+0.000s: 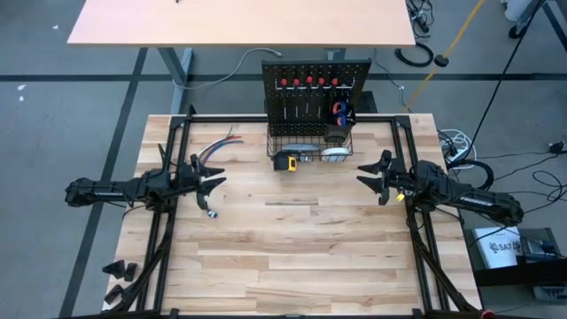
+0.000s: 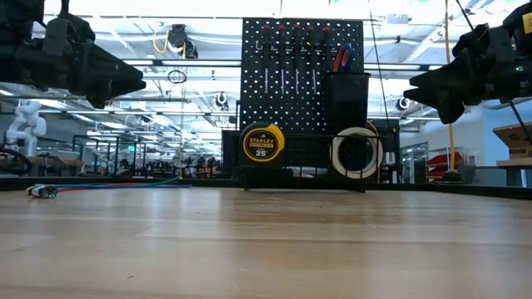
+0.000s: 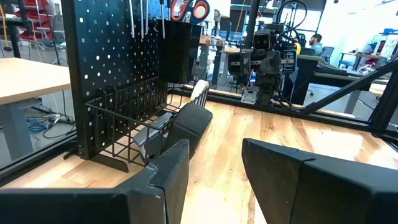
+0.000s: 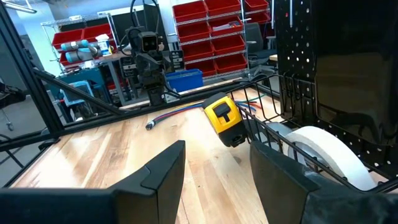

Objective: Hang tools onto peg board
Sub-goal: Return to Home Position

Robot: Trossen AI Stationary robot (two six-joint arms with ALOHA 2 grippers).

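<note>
**Both grippers empty, tools on the board**

From above, the peg board (image 1: 315, 89) stood at the far edge of the table (image 1: 292, 257). Red-handled screwdrivers (image 1: 302, 81) hung in a row on it, and scissors (image 1: 339, 110) sat in its cup (image 1: 335, 133). The left gripper (image 1: 217, 178) and right gripper (image 1: 363, 175) hung well apart over opposite sides, fingers spread and holding nothing. Coloured wires (image 1: 219, 144) lay near the left one.

At table level, the yellow tape measure (image 2: 263, 144) hung at the front of the basket (image 2: 307, 158), with a white tape roll (image 2: 356, 152) further along. Both grippers were above the wood.

The left wrist camera showed its fingers (image 3: 168, 180) parted in front of the basket. The right wrist camera showed parted fingers (image 4: 281, 180) facing the tape measure.
</note>
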